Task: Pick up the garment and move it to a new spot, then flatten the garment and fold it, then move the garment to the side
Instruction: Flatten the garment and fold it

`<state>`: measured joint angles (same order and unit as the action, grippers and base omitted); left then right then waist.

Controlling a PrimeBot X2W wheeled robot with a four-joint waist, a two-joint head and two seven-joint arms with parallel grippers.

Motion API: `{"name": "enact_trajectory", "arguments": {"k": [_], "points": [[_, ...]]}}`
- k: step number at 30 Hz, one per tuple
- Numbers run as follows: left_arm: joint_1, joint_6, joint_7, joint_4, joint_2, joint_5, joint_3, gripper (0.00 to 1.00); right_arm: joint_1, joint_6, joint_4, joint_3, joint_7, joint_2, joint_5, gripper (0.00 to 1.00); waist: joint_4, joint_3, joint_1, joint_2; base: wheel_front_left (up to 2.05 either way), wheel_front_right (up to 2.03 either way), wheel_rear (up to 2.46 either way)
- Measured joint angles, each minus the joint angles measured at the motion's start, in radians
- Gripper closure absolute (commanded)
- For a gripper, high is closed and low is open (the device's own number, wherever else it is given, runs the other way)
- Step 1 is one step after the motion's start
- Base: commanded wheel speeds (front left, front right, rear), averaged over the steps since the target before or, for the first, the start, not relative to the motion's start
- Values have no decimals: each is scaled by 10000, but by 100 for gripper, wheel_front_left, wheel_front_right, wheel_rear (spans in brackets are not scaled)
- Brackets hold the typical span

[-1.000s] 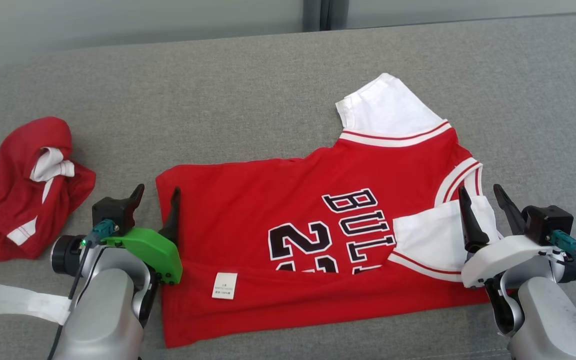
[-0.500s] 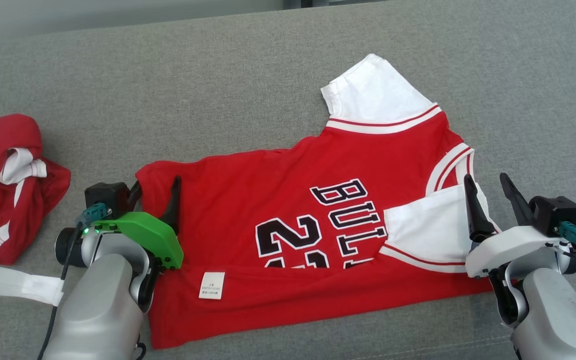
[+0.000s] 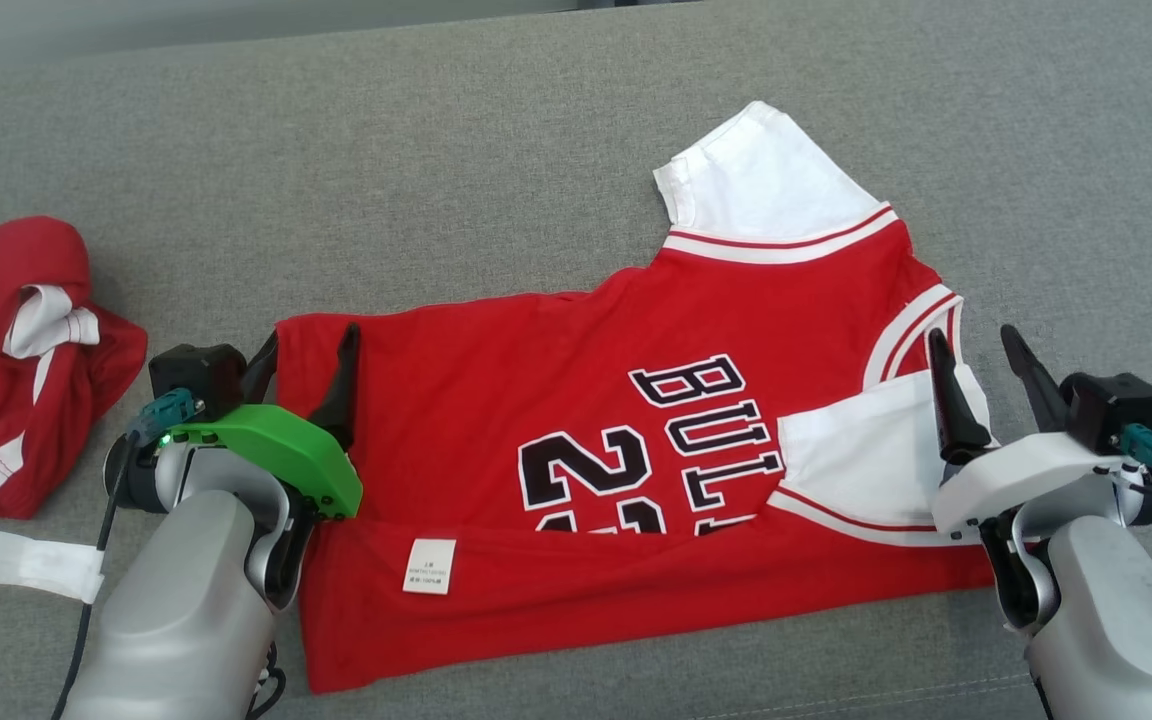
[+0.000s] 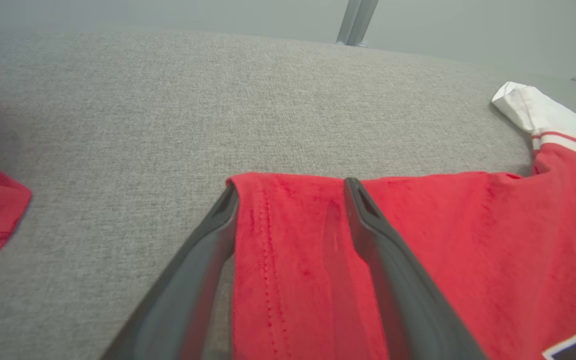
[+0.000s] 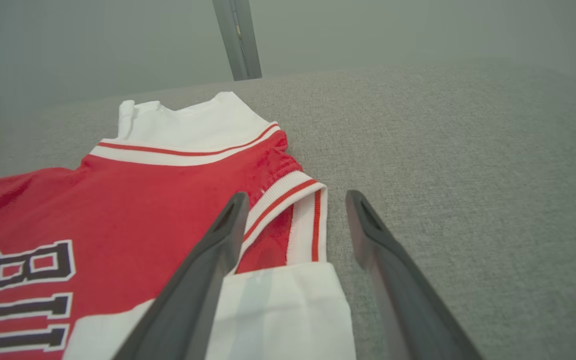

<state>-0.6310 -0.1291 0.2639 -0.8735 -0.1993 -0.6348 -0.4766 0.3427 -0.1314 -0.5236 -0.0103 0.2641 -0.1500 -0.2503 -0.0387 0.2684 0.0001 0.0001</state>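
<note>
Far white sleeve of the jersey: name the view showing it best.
Head view: the far white sleeve lies whole and uncovered. The right wrist view shows it foreshortened; the left wrist view catches its cuff end near the edge.

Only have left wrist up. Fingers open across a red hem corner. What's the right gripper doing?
Observer: The right gripper is open at the jersey's collar end. One finger is over the white sleeve folded onto the chest, the other over bare sofa.
Operator: Near edge flat?
Observer: No. It is folded up over the front, hiding the bottom of the number. A white label shows on the fold.
Operator: Other clutter?
Observer: A white strip of tape is stuck to the left arm's cable at the robot's near left.
</note>
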Motion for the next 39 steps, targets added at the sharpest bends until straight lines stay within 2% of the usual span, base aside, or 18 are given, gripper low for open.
{"name": "enact_trajectory", "arguments": {"k": [1, 2, 4, 6, 7, 8, 9, 16, 26, 39], "points": [[-3, 0, 0, 8, -23, -92, -52, 11, 88, 0, 17, -25, 0, -36, 6, 0, 1, 34, 0, 0, 0, 0, 0], [-12, 0, 0, 6, -42, -146, -107, 27, 189, 0, 52, -29, 0, -73, 19, 0, 2, 69, 0, 0, 0, 0, 0], [-58, 0, 0, -12, -63, -270, -159, 49, 387, 0, 117, -65, 0, -146, 52, 0, 7, 139, 0, 0, 0, 0, 0], [-181, 0, 0, 4, -88, -397, -182, 65, 560, 0, 144, -119, 0, -203, 52, 0, 17, 210, 0, 0, 0, 0, 0], [-238, 0, 0, 44, -104, -435, -136, 77, 664, 0, 161, -159, 0, -244, 52, 0, 27, 247, 0, 0, 0, 0, 0], [-285, 0, 0, 82, -119, -433, -130, 93, 790, 0, 157, -217, 0, -299, 44, 0, 41, 282, 0, 0, 0, 0, 0], [-314, 0, 0, 98, -123, -428, -109, 100, 940, -2, 148, -290, 0, -368, 42, 0, 57, 316, 0, 0, 0, 0, 0], [-392, 0, 0, 240, -63, -324, 84, 100, 2488, 0, -552, -1037, -182, -913, -326, 0, 245, 553, 0, 0, 0, 0, 0], [-526, 0, 2, 1022, 548, 261, 113, 100, 5164, 0, -2493, -2159, -2238, -1735, -748, 0, 992, 889, 0, 0, 0, 0, 0], [-866, 0, 2, 1674, 1137, 445, -497, 100, 7325, 0, -4585, -2986, -4057, -2157, -823, 0, 2154, 1842, 0, 0, 0, 0, 0]]}}
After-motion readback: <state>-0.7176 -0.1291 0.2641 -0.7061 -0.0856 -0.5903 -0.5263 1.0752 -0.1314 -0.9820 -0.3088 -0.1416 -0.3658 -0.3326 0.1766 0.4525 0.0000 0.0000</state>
